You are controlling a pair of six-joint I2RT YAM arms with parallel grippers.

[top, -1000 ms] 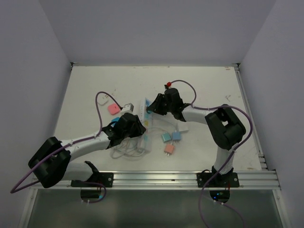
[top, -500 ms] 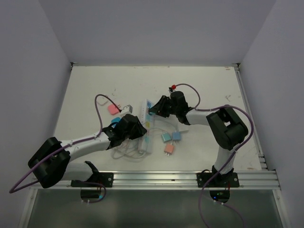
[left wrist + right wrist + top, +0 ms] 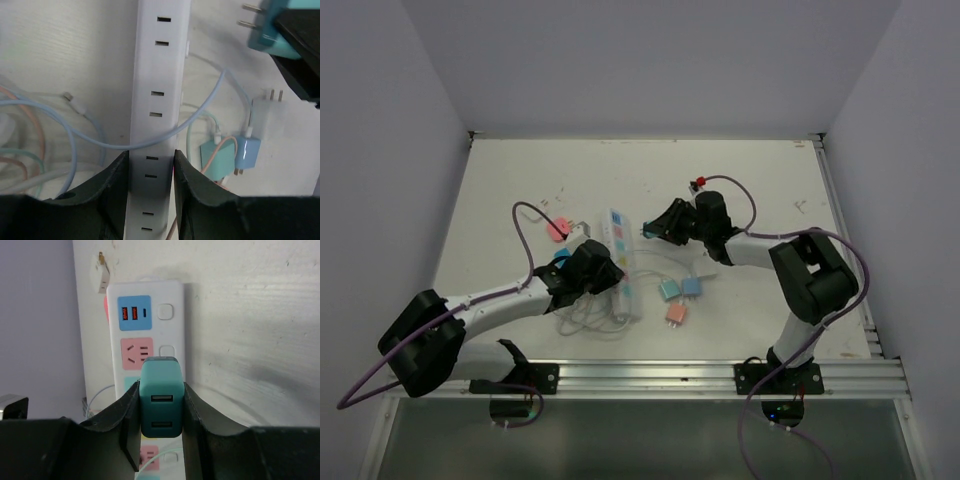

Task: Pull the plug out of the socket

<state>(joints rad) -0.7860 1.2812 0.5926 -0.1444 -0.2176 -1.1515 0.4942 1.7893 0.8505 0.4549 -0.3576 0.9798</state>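
Far left, a pink cube (image 3: 557, 229) lies on the table (image 3: 760, 170). A white adapter (image 3: 582, 228) sits just beside it, near the socket's far end.

Now the left claw (image 3: 597, 268): it's down on the socket (image 3: 618, 235), and the left wrist view shows it plainly. There's one black finger (image 3: 112, 190) on each long side of the white strip, both pressed against it, pinching its near half. The socket is held tipped up on its side, running away from the arms at a slight tilt, pastel faces to the right. The blue USB face (image 3: 134, 312) sits at the far end, with a pink outlet (image 3: 136, 352) next to it. Pale cables (image 3: 582, 318) tangle by the near end, left of the strip, and one light-blue cable (image 3: 200, 117) crosses over it.

Over to the right claw (image 3: 653, 229), and it's pinching the plug (image 3: 647, 232), the teal cube. In the right wrist view both fingers are tight on its flanks, and its two USB ports face the camera. And the plug is out! Its two prongs (image 3: 248, 15) show bare in the left wrist view, and from above it hangs just right of the socket's far half, apart from it.

Nearer the arms, right of the socket, the loose ones: a teal cube (image 3: 669, 289) and a blue cube (image 3: 691, 286) side by side, an orange cube (image 3: 675, 312) just nearer, and a white cube (image 3: 265, 117) close by.
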